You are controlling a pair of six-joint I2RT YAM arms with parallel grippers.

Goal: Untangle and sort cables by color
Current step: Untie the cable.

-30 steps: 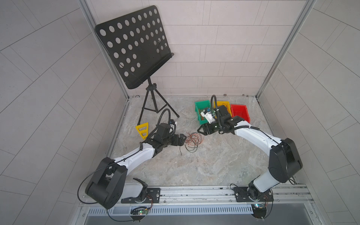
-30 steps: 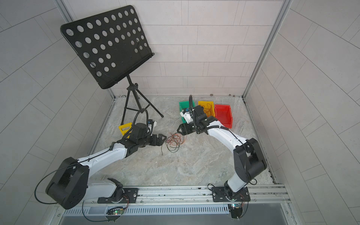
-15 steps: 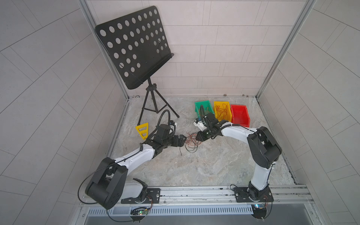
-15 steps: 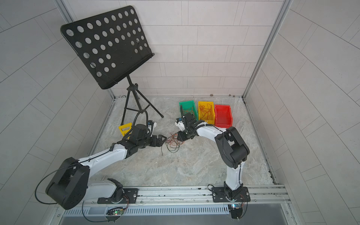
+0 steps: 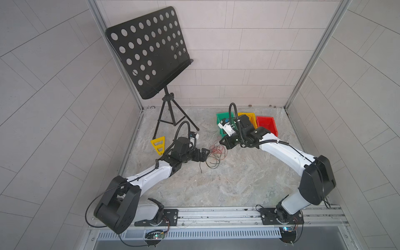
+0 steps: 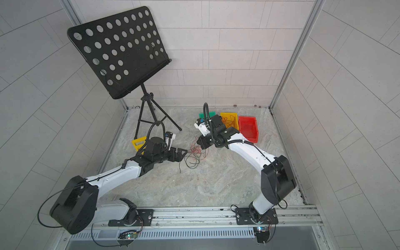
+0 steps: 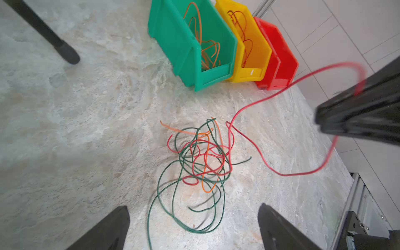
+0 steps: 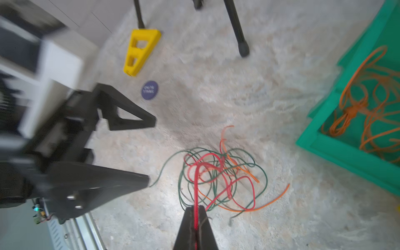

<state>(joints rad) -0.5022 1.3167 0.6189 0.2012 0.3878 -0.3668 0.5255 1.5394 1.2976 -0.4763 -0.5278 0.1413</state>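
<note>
The cables (image 5: 216, 154) lie in a loose tangle of red, orange and dark green strands on the stone floor between my two arms, also seen as the cables (image 7: 201, 160). My right gripper (image 8: 195, 211) is shut on a red cable (image 7: 270, 95) that rises from the pile to its tip. In both top views this right gripper (image 5: 223, 142) hangs just above the far right edge of the tangle. My left gripper (image 7: 193, 213) is open, with nothing between its fingers, at the near left edge of the pile (image 6: 194, 154). Its open left gripper (image 8: 151, 151) also shows in the right wrist view.
A green bin (image 7: 173, 39) holding orange cables, a yellow bin (image 7: 257, 49) with cables and a red bin (image 7: 283, 65) stand in a row behind the pile. A music stand's tripod (image 5: 166, 116), a yellow wedge (image 5: 159, 145) and a purple sticker (image 8: 149, 89) lie to the left.
My right gripper came from the bins down to the pile, shut on a red cable and drew back a little with it. The left arm stayed in place, open.
</note>
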